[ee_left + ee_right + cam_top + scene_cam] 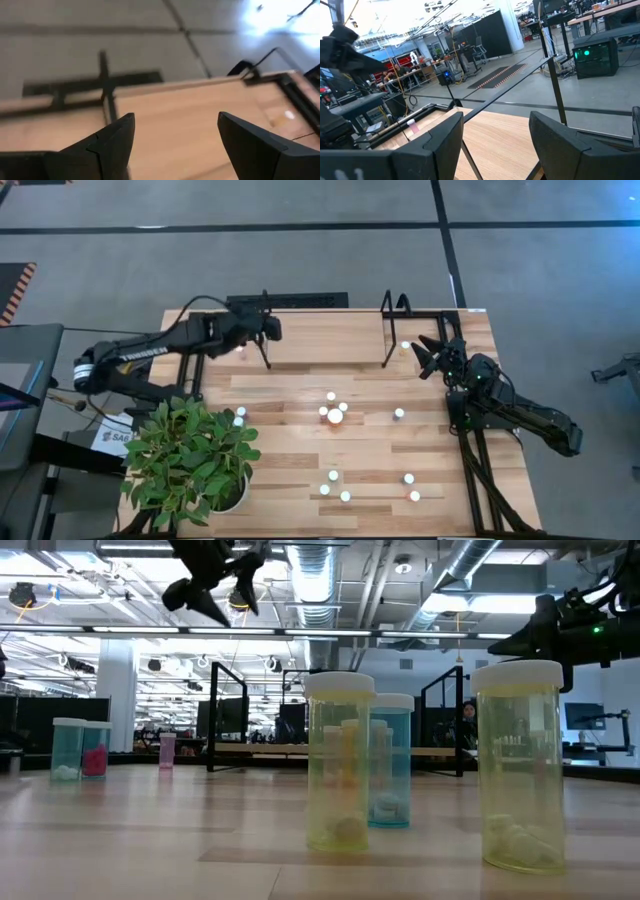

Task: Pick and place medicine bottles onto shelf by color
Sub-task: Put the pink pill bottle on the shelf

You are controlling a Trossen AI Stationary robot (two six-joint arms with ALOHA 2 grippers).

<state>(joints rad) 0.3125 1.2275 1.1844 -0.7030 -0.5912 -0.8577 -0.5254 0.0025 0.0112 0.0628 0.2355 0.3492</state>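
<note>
Bottles are mostly unsorted, so I judge the job to be between placements, both arms up by the shelf (325,330) along the table's far edge and neither carrying anything.

Starting at the left: my left gripper (268,330) hovers over the shelf's left end, near the far-left corner of the table (290,455). Its wrist view shows the fingers (112,137) spread apart with only bare board between them. A pink bottle (240,350) stands just below it on the table, left of the shelf.

Across the middle, the loose medicine bottles (334,413) sit in a small cluster at the table's centre, with two (239,416) off to the left by the potted plant (190,455) and another (399,413) to the right. A second group (340,485) lies toward the near edge.

At the right, my right gripper (432,355) hangs over the table to the right of the shelf, jaws wide and empty, a pale-capped bottle (405,345) just beside it.

Next move, as I read it: bring one arm back to the centre cluster, descend over a single cap without knocking its neighbours, close, lift, then match its colour to the proper shelf end.
</note>
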